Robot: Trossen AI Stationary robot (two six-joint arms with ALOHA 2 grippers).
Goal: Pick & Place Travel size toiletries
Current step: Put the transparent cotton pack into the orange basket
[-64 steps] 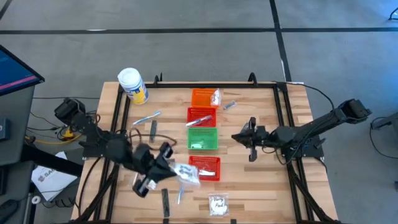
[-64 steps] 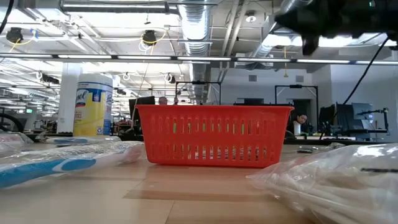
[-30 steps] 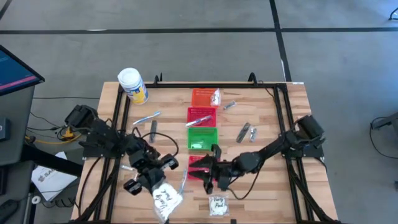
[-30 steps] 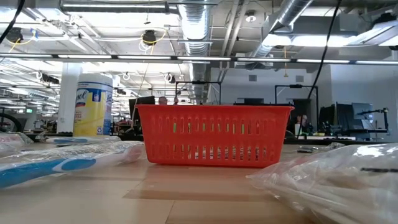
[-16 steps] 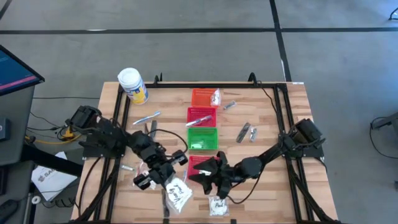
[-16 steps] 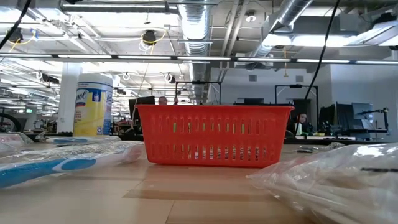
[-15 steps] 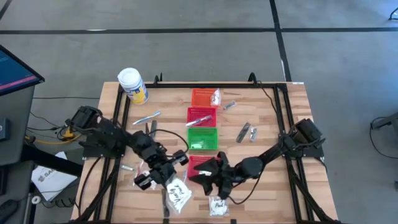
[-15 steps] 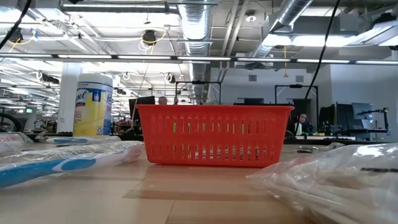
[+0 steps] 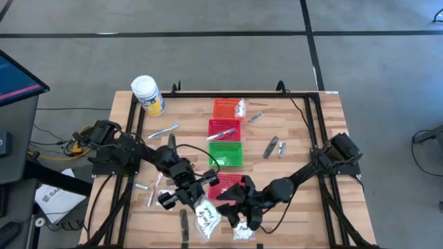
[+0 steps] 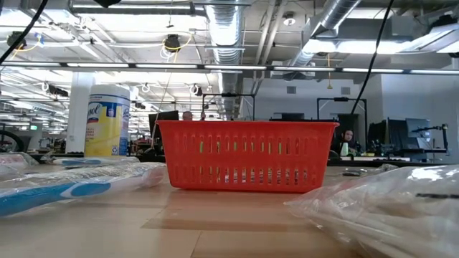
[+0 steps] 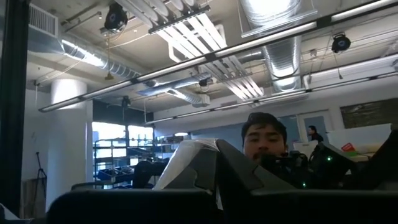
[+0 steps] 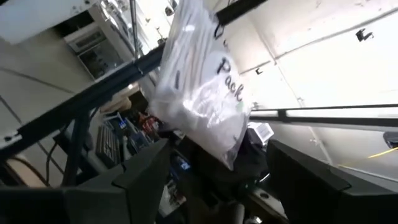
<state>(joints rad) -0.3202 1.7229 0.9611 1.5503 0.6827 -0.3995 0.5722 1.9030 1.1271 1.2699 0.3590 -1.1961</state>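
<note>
High view gives us both arms meeting near the front edge of the wooden slatted surface. Our left claw is clamped tight on a clear plastic sachet with white contents and dark print, held up off the surface just in front of the red mesh basket. Our right claw sits just beside that sachet with its fingers spread wide and nothing gripped. From the right wrist we see the sachet hanging between those parted fingers. A second clear sachet lies at the front edge, near the right claw.
</note>
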